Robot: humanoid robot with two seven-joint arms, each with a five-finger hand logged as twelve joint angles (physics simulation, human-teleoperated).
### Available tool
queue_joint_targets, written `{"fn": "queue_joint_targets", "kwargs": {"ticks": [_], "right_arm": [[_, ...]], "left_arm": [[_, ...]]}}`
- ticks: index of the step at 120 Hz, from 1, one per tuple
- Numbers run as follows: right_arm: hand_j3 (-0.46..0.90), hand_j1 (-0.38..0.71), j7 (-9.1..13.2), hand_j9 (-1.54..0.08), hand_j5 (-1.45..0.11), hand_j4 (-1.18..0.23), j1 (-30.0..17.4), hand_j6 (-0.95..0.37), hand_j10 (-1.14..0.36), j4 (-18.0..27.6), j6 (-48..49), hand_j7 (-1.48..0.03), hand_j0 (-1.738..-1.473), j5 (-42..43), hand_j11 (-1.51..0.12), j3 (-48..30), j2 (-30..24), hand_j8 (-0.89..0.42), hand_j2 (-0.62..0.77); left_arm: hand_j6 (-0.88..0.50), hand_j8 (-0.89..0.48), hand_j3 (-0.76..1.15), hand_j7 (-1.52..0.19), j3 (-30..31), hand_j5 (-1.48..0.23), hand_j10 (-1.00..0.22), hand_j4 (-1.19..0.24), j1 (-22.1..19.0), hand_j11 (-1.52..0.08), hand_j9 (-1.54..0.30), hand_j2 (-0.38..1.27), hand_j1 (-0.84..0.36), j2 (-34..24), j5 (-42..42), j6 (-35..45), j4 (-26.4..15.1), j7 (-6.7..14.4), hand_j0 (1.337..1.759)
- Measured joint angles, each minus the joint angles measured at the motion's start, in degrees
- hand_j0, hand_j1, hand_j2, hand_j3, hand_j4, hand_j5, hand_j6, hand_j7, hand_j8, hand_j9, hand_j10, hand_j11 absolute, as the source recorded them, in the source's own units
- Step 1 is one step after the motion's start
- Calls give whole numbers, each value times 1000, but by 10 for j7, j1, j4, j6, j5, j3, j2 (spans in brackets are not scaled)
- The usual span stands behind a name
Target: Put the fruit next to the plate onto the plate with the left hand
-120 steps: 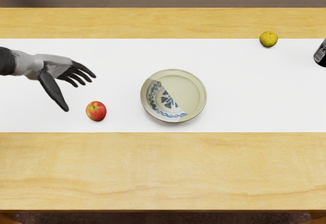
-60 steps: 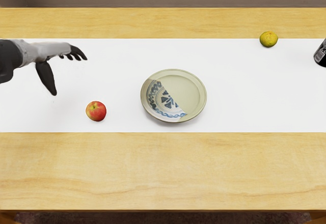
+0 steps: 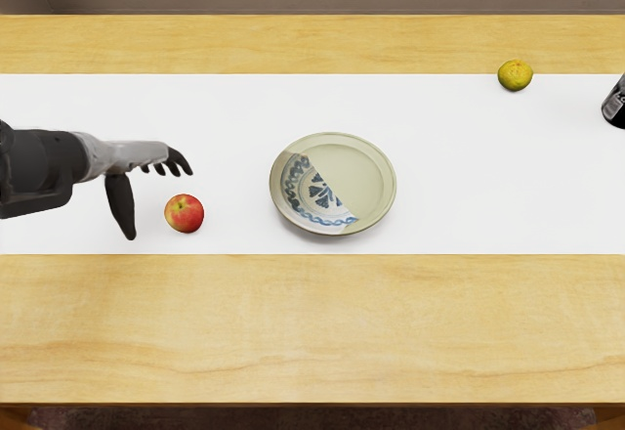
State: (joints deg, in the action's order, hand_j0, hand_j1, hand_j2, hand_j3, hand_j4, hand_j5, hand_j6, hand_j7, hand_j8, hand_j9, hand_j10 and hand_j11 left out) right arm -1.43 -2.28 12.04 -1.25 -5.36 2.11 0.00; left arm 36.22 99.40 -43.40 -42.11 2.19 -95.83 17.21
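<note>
At the left edge our left hand [image 3: 139,164] reaches in low over the white runner [image 3: 459,166]. The fingers [image 3: 176,166] are spread wide and the thumb [image 3: 123,207] hangs down apart from them, so the hand holds nothing.

Just right of the thumb sits the apple [image 3: 184,213]. It rests on the runner, near the hand but, as far as we can see, not touching it, and it lies a clear gap short of the plate [image 3: 361,171]. We take this to be the fruit we want.

We judge the apple firm, smooth-skinned and fairly light. Being round, it will likely roll away if a fingertip nudges it off-centre. The safest hold looks to be around its widest part, with the thumb on the near side and the fingers closing on the far side. We would not pinch it at the top.

The plate is shallow and looks ceramic, so we would set the apple down gently near the middle, where it is less likely to roll off.

Further right, at the back of the runner, lies a yellow-green citrus [image 3: 515,75], well apart from the plate. At the right edge of the surface [image 3: 312,322] a dark shape [image 3: 615,103] pokes in, and we cannot tell what it is.
</note>
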Motion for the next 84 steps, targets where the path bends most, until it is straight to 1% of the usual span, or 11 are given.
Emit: {"fn": "queue_joint_targets", "kwargs": {"ticks": [10, 36, 57, 63, 84], "right_arm": [[0, -312, 0, -40, -40, -31, 0, -31, -31, 0, 0, -40, -1658, 0, -40, 0, 0, -31, -6], [0, -312, 0, -40, -40, -31, 0, -31, -31, 0, 0, -40, -1658, 0, -40, 0, 0, -31, -6], [0, -312, 0, -40, -40, -31, 0, -31, -31, 0, 0, -40, -1658, 0, -40, 0, 0, -31, -6], [0, -312, 0, -40, -40, -31, 0, -31, -31, 0, 0, -40, -1658, 0, -40, 0, 0, -31, -6], [0, -312, 0, -40, -40, -31, 0, -31, -31, 0, 0, -40, -1658, 0, -40, 0, 0, -31, -6]], "left_arm": [[-250, -250, 0, -321, 6, -321, -249, -249, -1, -321, -321, 51, 54, 10, 8, 10, -1, 0, 1658], [-249, -249, 0, -321, 13, -321, -248, -248, -7, -321, -321, 51, 54, 39, 6, 69, 0, 0, 1658], [-249, -249, 0, -321, 31, -321, -248, -248, -11, -321, -321, 51, 54, 56, -41, 99, 1, 0, 1658], [-249, -248, 0, -321, 34, -321, -248, -248, -21, -321, -321, 51, 54, 68, -54, 102, 3, 0, 1658], [-251, -251, 0, -324, 39, -324, -250, -250, -35, -324, -324, 51, 51, 87, -74, 109, 11, 0, 1658]]}}
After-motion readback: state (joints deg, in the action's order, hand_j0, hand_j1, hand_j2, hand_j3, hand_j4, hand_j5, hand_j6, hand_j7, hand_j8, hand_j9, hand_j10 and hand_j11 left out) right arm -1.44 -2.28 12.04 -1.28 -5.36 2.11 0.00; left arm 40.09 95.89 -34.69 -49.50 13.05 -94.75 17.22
